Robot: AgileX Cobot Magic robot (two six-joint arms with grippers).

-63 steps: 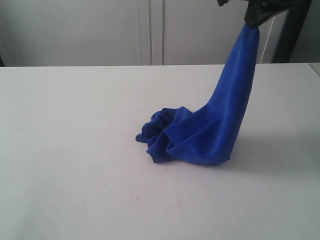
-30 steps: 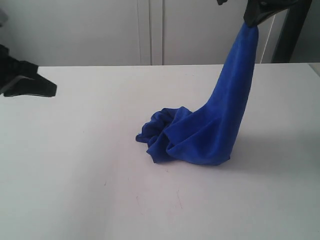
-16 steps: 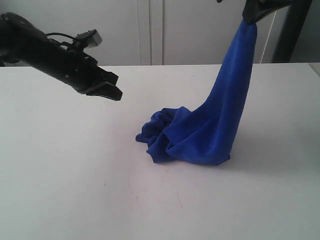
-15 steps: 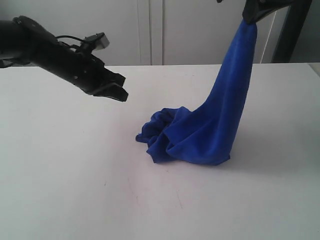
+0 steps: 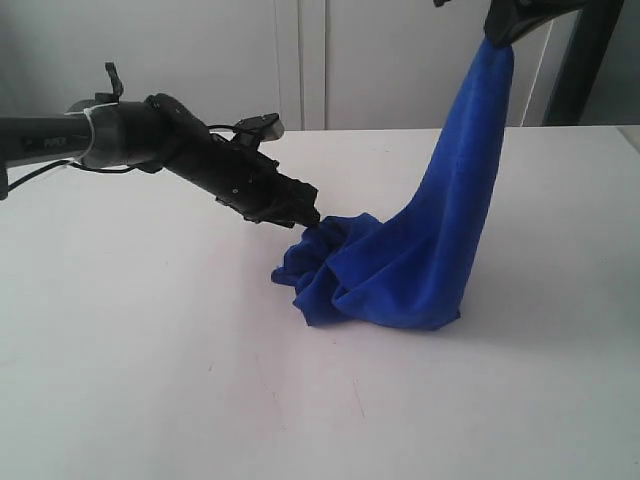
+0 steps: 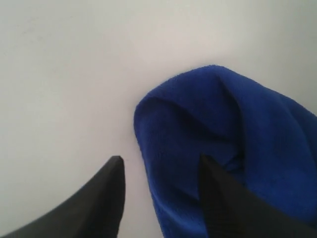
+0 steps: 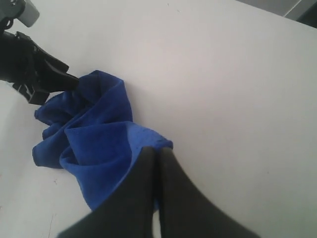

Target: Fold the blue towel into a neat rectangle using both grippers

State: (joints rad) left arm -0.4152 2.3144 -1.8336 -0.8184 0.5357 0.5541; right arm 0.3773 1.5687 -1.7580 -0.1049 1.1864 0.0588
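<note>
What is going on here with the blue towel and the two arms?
The right pincer is shut on one end of the blue towel and holds it high, while the rest lies crumpled on the white table. The left pincer is open at the crumpled end, with an edge of the cloth between its fingers, not yet closed.

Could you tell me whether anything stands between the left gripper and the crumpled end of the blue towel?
Nothing visible does. The left gripper, jaws open, is right at the blue towel's bunched folds on the table, with one finger over the cloth.
</note>
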